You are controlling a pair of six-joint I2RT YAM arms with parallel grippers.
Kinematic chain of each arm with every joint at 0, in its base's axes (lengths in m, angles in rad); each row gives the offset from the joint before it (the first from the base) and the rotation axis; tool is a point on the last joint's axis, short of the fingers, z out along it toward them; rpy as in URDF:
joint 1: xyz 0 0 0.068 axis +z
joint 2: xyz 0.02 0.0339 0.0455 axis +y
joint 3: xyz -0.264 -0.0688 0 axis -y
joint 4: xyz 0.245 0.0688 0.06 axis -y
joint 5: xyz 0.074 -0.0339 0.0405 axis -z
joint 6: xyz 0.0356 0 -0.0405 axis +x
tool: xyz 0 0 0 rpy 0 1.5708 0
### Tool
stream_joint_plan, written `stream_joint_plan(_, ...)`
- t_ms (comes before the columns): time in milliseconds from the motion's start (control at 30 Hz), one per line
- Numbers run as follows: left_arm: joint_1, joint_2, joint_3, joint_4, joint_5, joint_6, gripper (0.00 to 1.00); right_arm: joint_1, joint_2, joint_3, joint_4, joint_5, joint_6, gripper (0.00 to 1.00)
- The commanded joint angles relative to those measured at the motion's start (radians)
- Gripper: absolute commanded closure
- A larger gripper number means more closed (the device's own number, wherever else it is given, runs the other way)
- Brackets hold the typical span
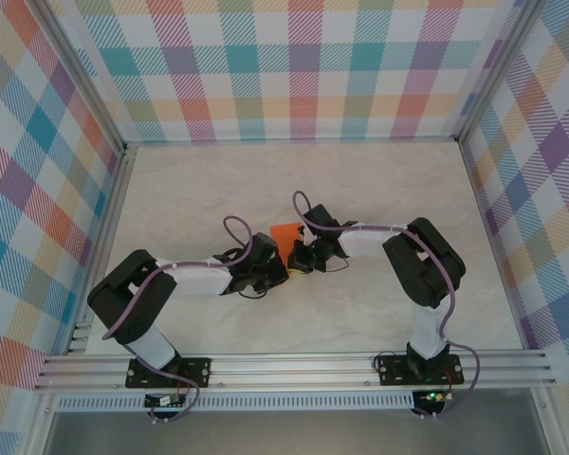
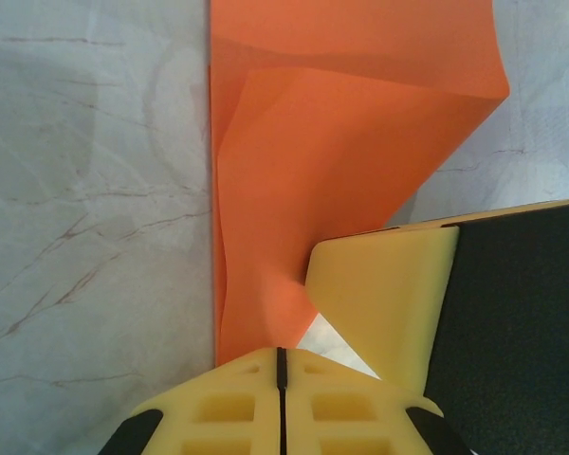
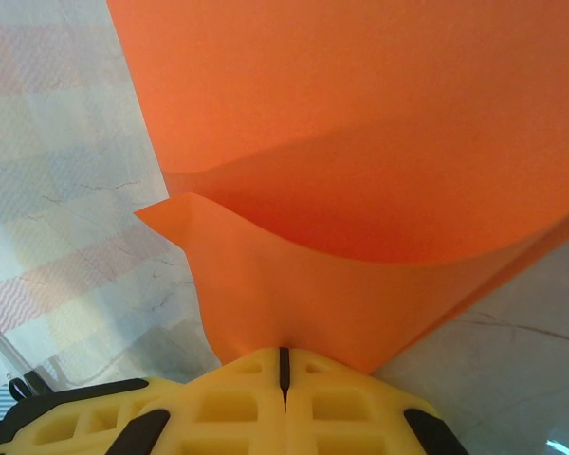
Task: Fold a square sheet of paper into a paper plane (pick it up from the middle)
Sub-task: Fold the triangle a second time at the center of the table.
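**A:** Closest to the left wrist camera, the left fingers (image 2: 266, 370) are pressed together, with no gap at the seam. Their tips meet the near edge of the square sheet of paper (image 2: 303, 171).

**B:** Gripping it?

**A:** I cannot tell. The sheet runs under the tips and lies flat on the bench (image 2: 95, 190) along its left edge.

**B:** And the right fingers (image 3: 270, 365)?

**A:** Closed tight on the paper. It bunches into their seam and billows up beyond them.

**B:** What stands in the way?

**A:** From the left wrist, one yellow right finger and its black body cover the near right corner, touching the lifted part of the sheet. From above, both wrists meet mid-bench and hide most of the orange. A small patch shows just beyond them.

**B:** Surroundings?

**A:** Plaid walls (image 1: 303, 66) stand on the left, far and right sides. An aluminium rail (image 1: 294, 365) at the near edge carries both arm bases.
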Motion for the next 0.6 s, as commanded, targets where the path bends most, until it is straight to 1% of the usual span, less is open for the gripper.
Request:
stream_joint_plan(0, -0.004, 0.016, -0.024, -0.004, -0.005, 0.0, 0.93, -0.003, 0.029, -0.002, -0.012, 0.034, 0.009, 0.99)
stream_joint_plan(67, -0.003, 0.023, -0.029, -0.059, -0.02, -0.002, 0.95, -0.006, 0.027, 0.0, -0.016, 0.036, 0.003, 0.99)
stream_joint_plan(300, -0.003, 0.05, -0.048, -0.177, -0.018, 0.003, 0.95, -0.02, 0.028, 0.026, -0.023, 0.034, -0.048, 0.98)
stream_joint_plan(567, -0.003, 0.061, -0.025, -0.257, -0.018, 0.032, 0.95, -0.05, 0.02, 0.03, 0.006, 0.049, -0.178, 0.96)
